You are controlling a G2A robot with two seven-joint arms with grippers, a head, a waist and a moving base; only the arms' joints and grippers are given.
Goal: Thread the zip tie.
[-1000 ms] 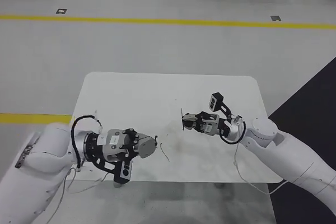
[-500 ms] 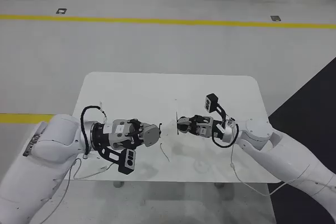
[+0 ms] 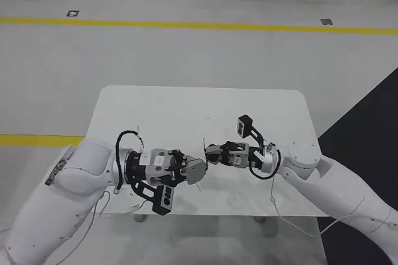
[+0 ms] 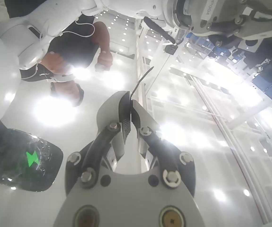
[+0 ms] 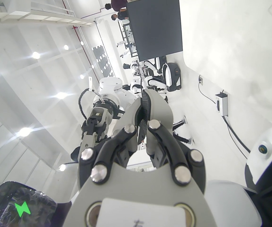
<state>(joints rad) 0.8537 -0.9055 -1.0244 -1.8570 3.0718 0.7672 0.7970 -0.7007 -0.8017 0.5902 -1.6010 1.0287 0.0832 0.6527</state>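
Left gripper (image 4: pixel 129 100) clamped on zip tie tail (image 4: pixel 142 79), right gripper (image 5: pixel 145 98) clamped by zip tie head (image 4: pixel 170 48), tail near head, apart, above white table (image 3: pixel 152 112)

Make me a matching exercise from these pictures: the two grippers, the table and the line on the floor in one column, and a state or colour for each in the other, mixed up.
Column one:
1. left gripper
2. right gripper
3. table
4. floor line

Column two:
A. yellow
B. shut on the pointed tail of the zip tie
C. white, with rounded corners
D. shut on the zip tie near its head

Pairs: 1-B, 2-D, 3-C, 4-A
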